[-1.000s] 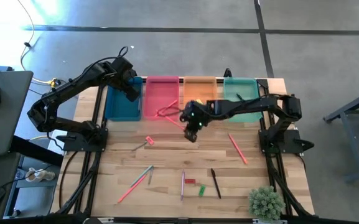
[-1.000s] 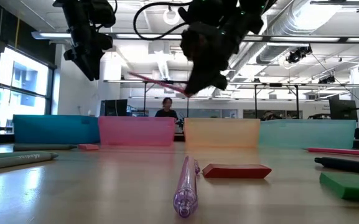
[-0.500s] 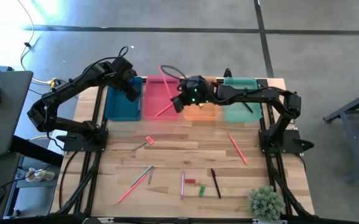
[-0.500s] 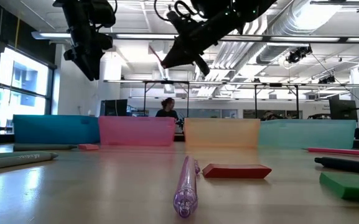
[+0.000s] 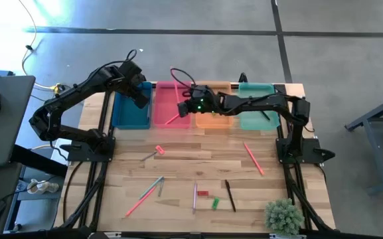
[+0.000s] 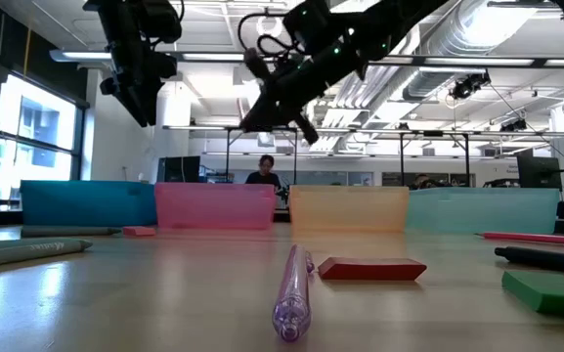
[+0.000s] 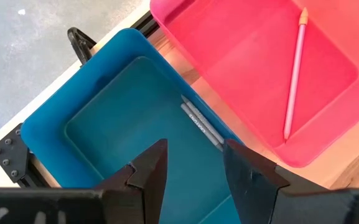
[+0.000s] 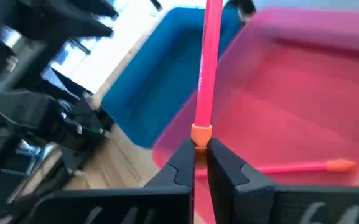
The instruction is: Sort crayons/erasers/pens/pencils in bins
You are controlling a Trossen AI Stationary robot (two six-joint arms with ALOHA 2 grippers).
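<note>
My right gripper [image 5: 187, 107] hangs over the pink-red bin [image 5: 171, 93], shut on a pink pencil [image 8: 208, 68]. One pencil [image 7: 294, 74] lies on the floor of that bin. My left gripper [image 7: 195, 158] waits open above the teal-blue bin [image 7: 92, 118], where two grey sticks [image 7: 201, 124] lie. The orange bin [image 5: 212, 121] and the mint-green bin [image 5: 254, 99] stand in the same row. On the table lie another pencil [image 5: 253, 158], a black pen [image 5: 230, 196], a red eraser [image 5: 203, 194] and a green eraser [image 5: 215, 202]. My right gripper pinches the pencil between its two fingers at the orange collar near one end [image 8: 201, 132]. The pencil runs on past the fingertips, roughly in line with the fingers. It is lifted clear, over the pink-red bin.
A purple pen [image 5: 194, 197], grey sticks [image 5: 154, 187], a pink stick [image 5: 137, 204] and a small red piece [image 5: 158, 151] lie on the near half of the table. A plant [image 5: 283, 216] stands at the near right corner. A dark stick [image 5: 264, 113] lies in the mint-green bin.
My right gripper has risen from the table's middle and gone toward the far edge and left, over the pink-red bin, still holding the pencil. It has turned, so the pencil now points away to the far left.
</note>
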